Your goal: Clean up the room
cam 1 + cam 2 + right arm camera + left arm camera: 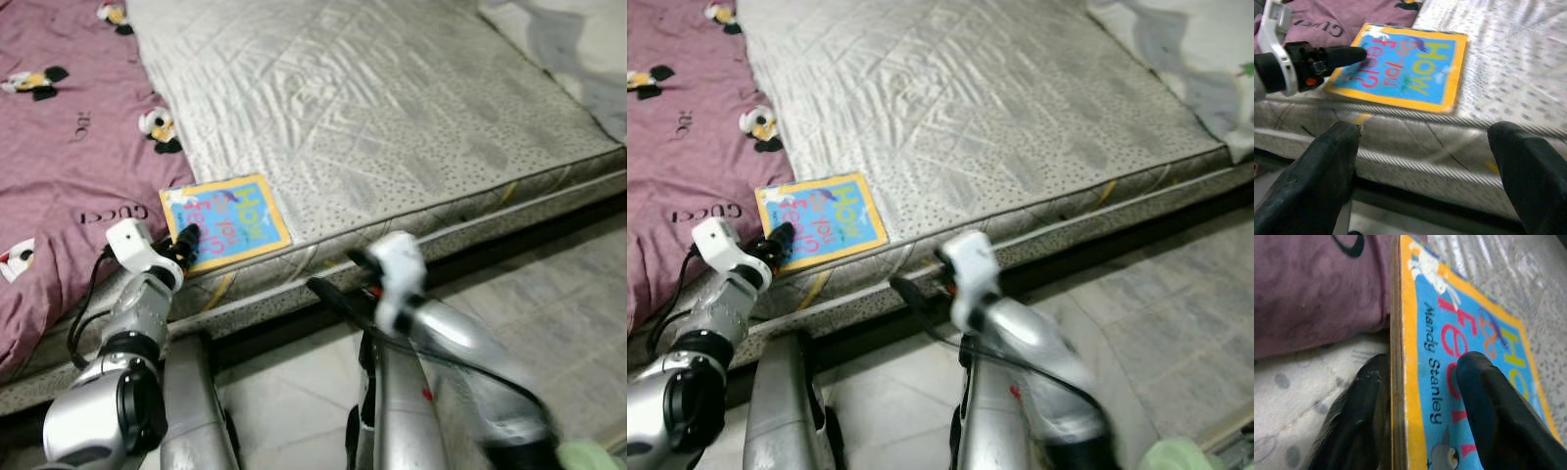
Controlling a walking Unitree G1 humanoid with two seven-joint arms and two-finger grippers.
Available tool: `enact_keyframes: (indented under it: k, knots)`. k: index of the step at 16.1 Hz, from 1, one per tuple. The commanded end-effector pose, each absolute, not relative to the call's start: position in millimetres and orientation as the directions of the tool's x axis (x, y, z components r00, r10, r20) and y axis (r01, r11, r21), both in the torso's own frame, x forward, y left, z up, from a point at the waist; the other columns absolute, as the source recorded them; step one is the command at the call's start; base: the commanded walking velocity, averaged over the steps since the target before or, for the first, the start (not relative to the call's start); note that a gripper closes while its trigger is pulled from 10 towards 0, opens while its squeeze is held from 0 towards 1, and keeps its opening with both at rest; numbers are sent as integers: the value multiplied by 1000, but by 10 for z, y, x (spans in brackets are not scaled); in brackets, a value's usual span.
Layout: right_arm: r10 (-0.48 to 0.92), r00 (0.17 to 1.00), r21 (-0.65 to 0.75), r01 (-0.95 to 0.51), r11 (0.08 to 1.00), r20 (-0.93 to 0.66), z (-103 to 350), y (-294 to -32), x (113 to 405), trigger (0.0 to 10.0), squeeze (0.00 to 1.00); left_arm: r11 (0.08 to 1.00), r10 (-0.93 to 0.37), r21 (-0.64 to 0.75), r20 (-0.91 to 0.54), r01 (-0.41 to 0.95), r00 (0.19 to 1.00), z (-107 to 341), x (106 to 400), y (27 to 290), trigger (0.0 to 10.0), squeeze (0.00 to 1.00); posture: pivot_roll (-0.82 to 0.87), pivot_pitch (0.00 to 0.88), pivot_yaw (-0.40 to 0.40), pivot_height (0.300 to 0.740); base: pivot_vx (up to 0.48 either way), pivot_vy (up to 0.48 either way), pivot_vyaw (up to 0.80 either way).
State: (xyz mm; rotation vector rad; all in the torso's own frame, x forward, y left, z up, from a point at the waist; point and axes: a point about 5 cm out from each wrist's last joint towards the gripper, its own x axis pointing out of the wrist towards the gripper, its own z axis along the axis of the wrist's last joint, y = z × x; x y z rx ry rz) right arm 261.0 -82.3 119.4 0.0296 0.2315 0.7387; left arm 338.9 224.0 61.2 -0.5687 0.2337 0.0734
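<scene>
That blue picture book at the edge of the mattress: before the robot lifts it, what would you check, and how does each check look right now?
1. Left tool is at the book: ok, its tip sits at the near corner.
2. Fingers on both sides of the cover: ok, one above and one below the edge.
3. Fingers closed firmly on the book: cannot tell.
4. Book free of the purple blanket: ok, the blanket lies beside it, not over it.
5. Right tool out of the way: ok, it is open and off the mattress, short of the book.
</scene>
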Motion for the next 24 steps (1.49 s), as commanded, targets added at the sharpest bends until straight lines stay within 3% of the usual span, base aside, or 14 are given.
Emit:
enact_keyframes:
  k: [1, 5, 7, 9, 10, 11, 15, 17, 22, 24]
  knots:
    - [663, 719, 89, -661, 745, -207, 1162, -749, 2625, 10000, 0, 830, 22, -538, -228, -145, 973, 641, 3405, 2273, 0, 0, -210, 64, -15, 515, 0, 0, 0]
    - [648, 739, 64, -649, 758, -187, 1187, -509, 2756, 10000, 0, 827, 28, -545, -207, -139, 978, 713, 3447, 2306, 0, 0, -196, 54, -2, 515, 0, 0, 0]
    - [645, 744, 40, -649, 759, -175, 1219, -712, 2779, 10000, 0, 819, 40, -553, -212, -154, 977, 716, 3451, 2318, 0, 0, -198, 52, 2, 515, 0, 0, 0]
    - [650, 740, 18, -658, 753, -172, 1212, -652, 2783, 10000, 0, 844, 33, -504, -293, -184, 956, 648, 3444, 2256, 0, 0, -200, 49, 3, 515, 0, 0, 0]
    - [650, 740, 14, -658, 753, -172, 1202, -634, 2784, 10000, 0, 858, 42, -474, -320, -199, 947, 628, 3441, 2246, 1922, 0, -200, 49, 3, 515, 0, 0, 0]
    - [648, 742, 12, -656, 755, -172, 1200, -665, 2790, 10000, 0, 857, 36, -478, -319, -193, 947, 626, 3442, 2230, 10000, 984, -198, 50, 4, 515, 0, 0, 0]
    - [651, 738, 12, -660, 751, -179, 1216, -737, 2726, 10000, 0, 890, 1, -441, -244, -112, 970, 684, 3438, 2175, 10000, 1000, -186, 78, 3, 515, 0, 0, 0]
    - [657, 731, 15, -666, 746, -184, 1219, -750, 2673, 10000, 0, 901, -30, -424, -277, -94, 960, 590, 3358, 2134, 10000, 1000, -182, 97, -2, 515, 0, 0, 0]
    - [657, 727, 11, -668, 744, -200, 1219, -843, 2515, 10000, 0, 899, -1, -413, -334, -145, 942, 410, 3187, 2204, 10000, 1000, -191, 123, -16, 515, 0, 0, 0]
    - [653, 725, 10, -667, 745, -218, 1178, -914, 2423, 10000, 0, 911, 38, -386, -264, -142, 964, 508, 3092, 2235, 10000, 1000, -175, 130, -23, 515, 0, 0, 0]
